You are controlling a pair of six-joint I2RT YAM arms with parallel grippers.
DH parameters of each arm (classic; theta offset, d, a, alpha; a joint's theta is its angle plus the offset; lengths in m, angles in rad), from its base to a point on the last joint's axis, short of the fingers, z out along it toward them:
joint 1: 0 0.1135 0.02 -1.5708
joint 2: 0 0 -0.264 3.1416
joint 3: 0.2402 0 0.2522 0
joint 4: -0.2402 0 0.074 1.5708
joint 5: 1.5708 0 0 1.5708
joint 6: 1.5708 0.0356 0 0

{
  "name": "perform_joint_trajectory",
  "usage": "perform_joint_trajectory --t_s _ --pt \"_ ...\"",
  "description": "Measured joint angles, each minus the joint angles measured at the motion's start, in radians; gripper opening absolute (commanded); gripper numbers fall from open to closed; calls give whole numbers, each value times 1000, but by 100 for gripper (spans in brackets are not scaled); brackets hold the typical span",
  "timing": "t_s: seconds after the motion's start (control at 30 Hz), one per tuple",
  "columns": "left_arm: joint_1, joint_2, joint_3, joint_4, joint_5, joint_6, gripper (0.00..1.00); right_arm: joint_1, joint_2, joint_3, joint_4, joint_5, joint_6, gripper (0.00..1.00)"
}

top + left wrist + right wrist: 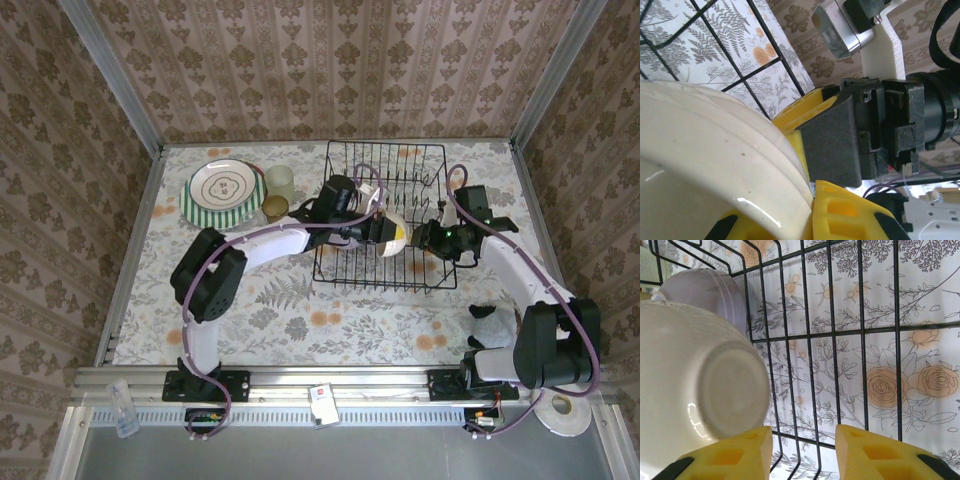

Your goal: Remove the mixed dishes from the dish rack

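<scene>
As L arm (290, 238) stretches, bowl (393, 232) (cream) clamped

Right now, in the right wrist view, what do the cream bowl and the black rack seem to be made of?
The cream bowl looks like glazed ceramic: glossy highlights and a round foot ring, though hard plastic is possible. The dish rack looks like black-coated metal wire: thin, even, faintly shiny rods.

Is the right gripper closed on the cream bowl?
No, the right gripper is open; dish rack wire shows between its fingers, cream bowl beside them.
</scene>
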Motion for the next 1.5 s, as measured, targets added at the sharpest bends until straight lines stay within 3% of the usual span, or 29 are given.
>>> perform_joint_trajectory --t_s 0.27,0.57,0.8,1.03,1.27,1.5 --pt "10 -125 42 -246 -100 280 0 0 -30 20 -13 10 -5 63" --pt "10 -270 52 -475 -244 707 0 0 -52 26 -21 9 -16 87" --pt "-48 -354 32 -615 -357 1077 0 0 -68 33 -29 8 -20 91" --pt "-151 -468 -55 -785 -568 1442 0 9 -68 33 -28 -11 -19 94" --pt "-156 -609 -155 -921 -781 1561 0 32 -65 34 -26 -18 -17 98" --pt "-92 -738 -274 -982 -855 1563 0 83 -19 44 -4 -20 -16 99"
